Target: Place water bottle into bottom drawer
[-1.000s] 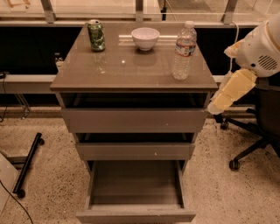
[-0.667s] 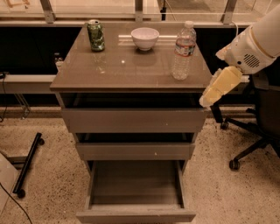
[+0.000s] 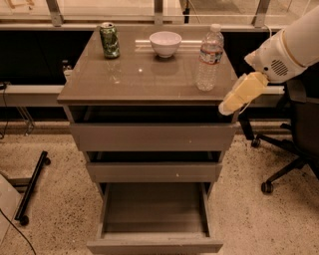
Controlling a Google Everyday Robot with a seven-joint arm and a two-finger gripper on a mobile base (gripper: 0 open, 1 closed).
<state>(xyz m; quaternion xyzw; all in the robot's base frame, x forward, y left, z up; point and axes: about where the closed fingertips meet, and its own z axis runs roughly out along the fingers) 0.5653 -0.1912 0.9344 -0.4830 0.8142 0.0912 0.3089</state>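
Standing L of hand (image 3: pixel 232 101): water bottle (image 3: pixel 209 59)

A speckled beige terrazzo floor (image 3: pixel 259 209) runs under a grey-brown three-drawer cabinet (image 3: pixel 144 137) whose glossy top reflects warm light. Behind the cabinet, a dark wall panel (image 3: pixel 30 55) sits below a row of glass panes with grey metal mullions (image 3: pixel 158 7), and a pale grey ledge (image 3: pixel 30 94) crosses at left. A black wheeled office chair (image 3: pixel 294 149) stands at right, and a black wheeled stand leg (image 3: pixel 32 184) lies at left. The pale yellow gripper (image 3: pixel 227 107) hangs just off the cabinet's right front corner.
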